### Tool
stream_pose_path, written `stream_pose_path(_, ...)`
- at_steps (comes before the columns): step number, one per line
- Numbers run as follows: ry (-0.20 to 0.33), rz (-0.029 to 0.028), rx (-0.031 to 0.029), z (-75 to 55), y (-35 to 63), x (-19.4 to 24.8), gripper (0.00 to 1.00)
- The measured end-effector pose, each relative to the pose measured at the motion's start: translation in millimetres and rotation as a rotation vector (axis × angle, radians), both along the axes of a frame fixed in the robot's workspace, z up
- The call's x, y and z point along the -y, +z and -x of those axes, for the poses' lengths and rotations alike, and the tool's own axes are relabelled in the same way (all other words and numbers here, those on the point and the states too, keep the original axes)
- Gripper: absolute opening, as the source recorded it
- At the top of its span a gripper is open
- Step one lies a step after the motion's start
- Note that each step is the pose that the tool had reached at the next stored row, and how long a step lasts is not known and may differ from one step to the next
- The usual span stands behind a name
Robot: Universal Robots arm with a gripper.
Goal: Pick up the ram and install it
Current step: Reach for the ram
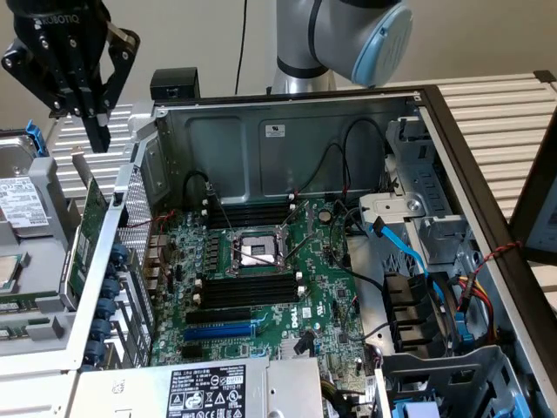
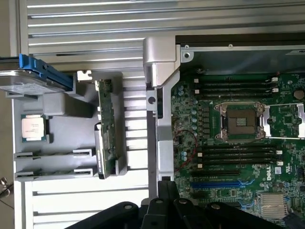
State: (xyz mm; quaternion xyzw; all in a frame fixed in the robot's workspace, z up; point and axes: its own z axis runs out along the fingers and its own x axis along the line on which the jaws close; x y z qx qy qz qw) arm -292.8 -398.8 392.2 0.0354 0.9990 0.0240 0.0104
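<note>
Evidently the pick-up step is only beginning, since the hand is carrying nothing. Nearest in the exterior view, a labelled power supply is sitting at the front of the open computer case. At that view's left a grey tray is resting on the slatted desk. A thin green strip is lying in one of the tray's grooves, and I am taking it for the ram, though I am not certain. Beside it the tray is holding a processor chip, a hard drive and a taller green card standing on edge. Farther in, the long black memory slots are lying bare on either side of the processor socket. Beyond and above the tray, the hand is hanging clenched, fingers pressed together and pointing down, well apart from the strip. Behind the case, the arm is rising from the desk. As I judge it, a grasp is calling for the fingers to part, line up along the stick and drop beside it. They are also needing to keep off the tall card and the drive. The wrist view is looking straight down past the hand, laying out tray, card and slots as a plan. There the grooves are appearing from above, and I cannot tell the stick in them. The exterior view is giving what that plan lacks, namely the hand's height over the tray and the strip's green face.
</note>
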Motion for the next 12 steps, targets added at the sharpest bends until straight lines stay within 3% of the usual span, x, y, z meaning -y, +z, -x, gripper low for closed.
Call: stream_pose_path(12, 0.0, -0.0001, -0.0024, 31.2, -0.9, 0.0, 0.11)
